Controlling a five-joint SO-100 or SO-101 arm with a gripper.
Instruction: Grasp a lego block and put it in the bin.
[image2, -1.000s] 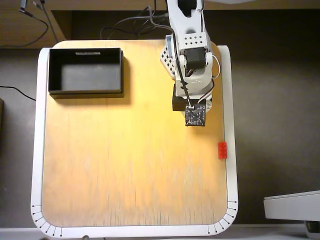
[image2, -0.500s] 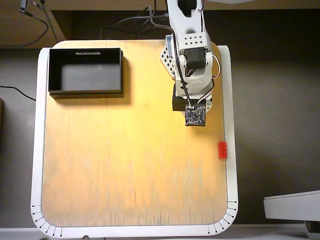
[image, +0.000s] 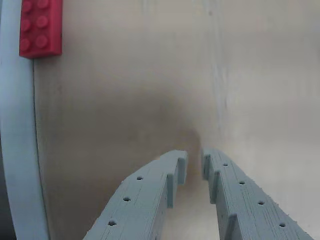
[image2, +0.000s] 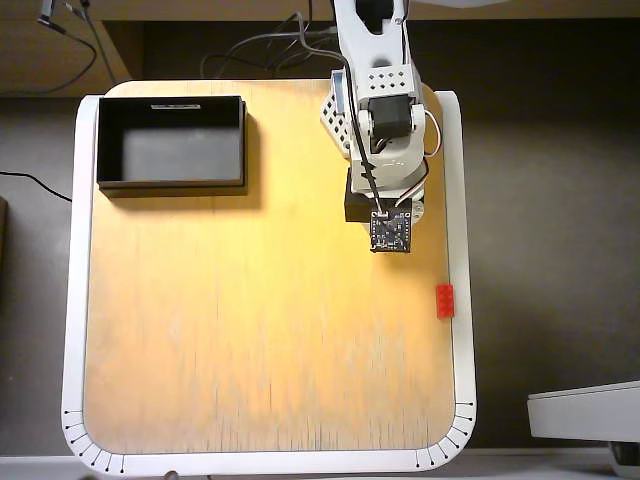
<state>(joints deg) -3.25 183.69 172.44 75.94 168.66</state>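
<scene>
Lego block (image2: 444, 301): a small red studded brick is seen lying flat at the right edge of the table in the overhead view, half on the wood and half on the white rim; in the wrist view it (image: 40, 27) is found in the top left corner, well apart from the fingers
Gripper (image: 190, 169): the two grey fingers are held nearly closed, with only a narrow slit left between the tips, and nothing is held; it is hidden under the arm in the overhead view
Arm (image2: 380, 130): reached in from the top edge, above the table's right half
Bin (image2: 171, 103): placed in the table's top left corner, empty
Table (image2: 260, 330): light wood, bordered by a white rim
</scene>
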